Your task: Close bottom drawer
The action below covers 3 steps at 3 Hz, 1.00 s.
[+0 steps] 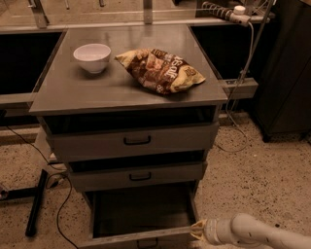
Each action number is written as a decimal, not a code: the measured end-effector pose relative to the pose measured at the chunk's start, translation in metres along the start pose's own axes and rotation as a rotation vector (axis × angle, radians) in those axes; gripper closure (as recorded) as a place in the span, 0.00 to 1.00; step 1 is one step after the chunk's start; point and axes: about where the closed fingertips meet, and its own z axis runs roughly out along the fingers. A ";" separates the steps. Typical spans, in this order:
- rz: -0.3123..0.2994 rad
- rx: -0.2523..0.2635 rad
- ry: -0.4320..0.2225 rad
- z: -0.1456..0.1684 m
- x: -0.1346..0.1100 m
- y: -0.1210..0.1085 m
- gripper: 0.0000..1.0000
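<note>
Far left on the speckled floor there's a black stand leg (pixel 36 203) with a thin black cable (pixel 60 214) snaking past it. Next comes the grey bench (pixel 73 90), with a white bowl (pixel 92 56) on its far left part and a crumpled chip bag (pixel 161 69) lying just right of the bowl, not touching it. Under the top are three stacked drawers. The top drawer (pixel 133 142) and middle drawer (pixel 140 176) each sit pulled out a bit, both with small black bar handles. The bottom drawer (pixel 143 211) is pulled way out toward the near side, a deep plain grey box, its front cut off by the lower edge of the view. The end effector (pixel 198 230) is low down, right up against the near right corner of that drawer's front, and I honestly can't tell if it's open or closed. The white arm (pixel 262 236) runs off to the right. Far right up top there's a power strip (pixel 221 9) with a cord hanging down
</note>
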 end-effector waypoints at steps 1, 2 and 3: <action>0.003 -0.025 0.040 0.026 0.018 0.004 1.00; -0.003 -0.035 0.043 0.029 0.017 0.005 1.00; -0.001 -0.072 0.043 0.046 0.019 0.018 1.00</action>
